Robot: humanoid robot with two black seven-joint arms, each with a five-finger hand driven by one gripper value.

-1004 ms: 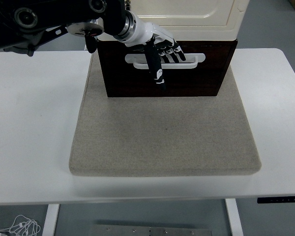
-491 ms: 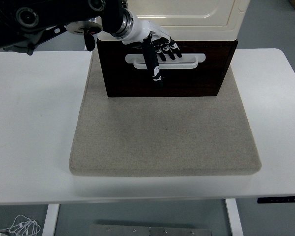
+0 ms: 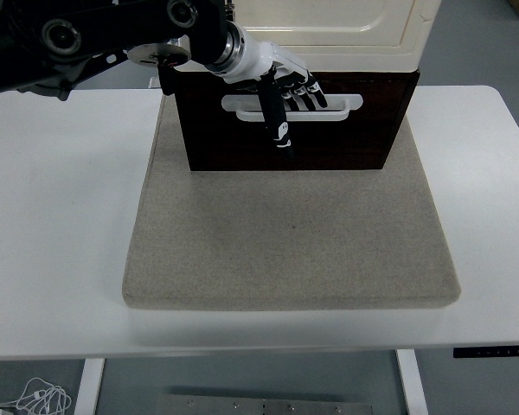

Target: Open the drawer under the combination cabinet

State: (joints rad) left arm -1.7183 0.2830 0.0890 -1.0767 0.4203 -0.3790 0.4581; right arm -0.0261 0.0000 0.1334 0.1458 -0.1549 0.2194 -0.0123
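At the back of the table, the hand is on the drawer handle and the pull has not begun.

From the head view, the cream cabinet stands at the far end of a grey mat on the white table, with the dark brown drawer directly beneath it. The left hand reaches in from the upper left and lies over the white handle on the drawer front; its four fingertips just dip into the handle slot, not yet grasping it, while one digit points straight down across the front. The drawer front sits about flush with the cabinet's front edge above, so I judge it closed or nearly so. Reaching appears done; gripping the handle and drawing the drawer out over the mat toward the near edge remain. The right arm does not show.
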